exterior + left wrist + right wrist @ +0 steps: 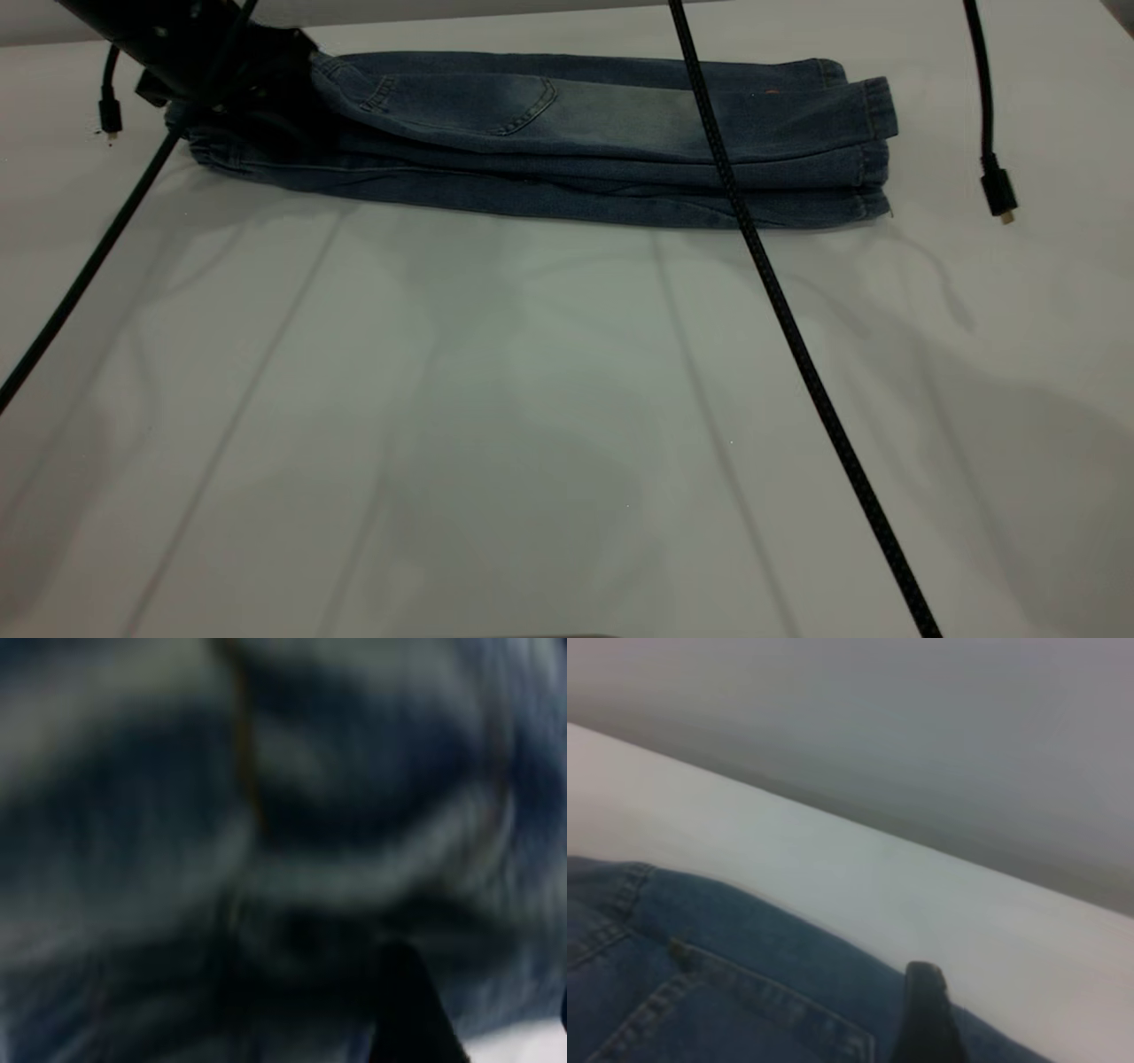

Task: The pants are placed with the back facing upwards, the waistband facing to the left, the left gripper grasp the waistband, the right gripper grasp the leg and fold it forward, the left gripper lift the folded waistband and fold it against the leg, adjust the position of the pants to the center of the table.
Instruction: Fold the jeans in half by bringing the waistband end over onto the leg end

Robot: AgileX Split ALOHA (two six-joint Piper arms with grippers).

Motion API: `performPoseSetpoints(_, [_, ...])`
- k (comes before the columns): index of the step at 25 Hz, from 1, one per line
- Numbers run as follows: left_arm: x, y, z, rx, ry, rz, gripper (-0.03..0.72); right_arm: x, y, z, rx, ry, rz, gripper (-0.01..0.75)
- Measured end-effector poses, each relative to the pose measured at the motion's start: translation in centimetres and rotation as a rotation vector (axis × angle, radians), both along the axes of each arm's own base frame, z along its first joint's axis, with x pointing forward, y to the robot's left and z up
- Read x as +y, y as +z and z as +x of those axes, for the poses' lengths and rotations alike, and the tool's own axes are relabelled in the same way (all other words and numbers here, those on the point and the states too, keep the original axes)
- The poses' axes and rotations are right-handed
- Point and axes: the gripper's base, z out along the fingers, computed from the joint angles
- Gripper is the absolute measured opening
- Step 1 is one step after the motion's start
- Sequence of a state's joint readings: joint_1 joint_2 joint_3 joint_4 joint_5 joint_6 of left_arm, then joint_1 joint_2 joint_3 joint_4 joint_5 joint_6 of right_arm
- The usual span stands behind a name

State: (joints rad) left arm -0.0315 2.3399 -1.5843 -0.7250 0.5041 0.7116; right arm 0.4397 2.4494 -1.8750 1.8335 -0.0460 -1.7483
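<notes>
The pants [567, 133] lie folded lengthwise in a long, flat bundle on the far part of the table [532, 425]. One leg [709, 111] is laid over the other, so the layers are stacked. The top layer shows 1 back pocket [496, 102] with tan stitching and a pale, faded patch next to it. The leg hems [873, 146] sit together at the right end of the bundle. The waistband [208, 151] is at the left end, dark and bunched up.

The left gripper [252, 93] is right at the waistband end, touching the cloth. It is black and mostly hidden in shadow. In the left wrist view, blurry blue denim fills almost everything, and a dark finger [412, 1010] pokes into it. I cannot tell if this claw is apart or pinched on the cloth.

The right gripper does not show in the exterior view. In the right wrist view, only 1 black fingertip [926, 1019] shows, close above the denim near the pocket stitching. I cannot tell if that claw is apart or together.

4 thin black cables [780, 310] hang in front of the table.
</notes>
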Motion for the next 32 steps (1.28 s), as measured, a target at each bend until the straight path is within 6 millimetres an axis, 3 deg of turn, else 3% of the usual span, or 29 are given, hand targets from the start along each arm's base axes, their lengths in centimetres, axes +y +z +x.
performPoseSetpoints(4, [-2.0, 0.6, 0.8, -0.092, 0.011, -0.055, 0.358, 0.1, 0.0, 0.0, 0.0, 0.009, 0.006, 0.444])
performPoseSetpoints(8, [-3.1, 1.4, 1.9, -0.259, 0.045, 0.004, 0.358, 0.1, 0.0, 0.0, 0.0, 0.009, 0.008, 0.444])
performPoseSetpoints(14, [-1.1, 2.6, 3.7, -0.44, 0.236, 0.223, 0.358, 0.1, 0.0, 0.0, 0.001, 0.008, 0.009, 0.444])
performPoseSetpoints(26, [-0.2, 2.9, 3.7, -0.46, 0.211, 0.338, 0.358, -0.1, -0.8, -0.4, 0.045, -0.02, 0.046, 0.444])
performPoseSetpoints(32, [-0.3, 6.3, 3.5, -0.487, 0.274, 0.261, 0.358, -0.3, -1.1, -0.6, 0.064, -0.04, 0.06, 0.455])
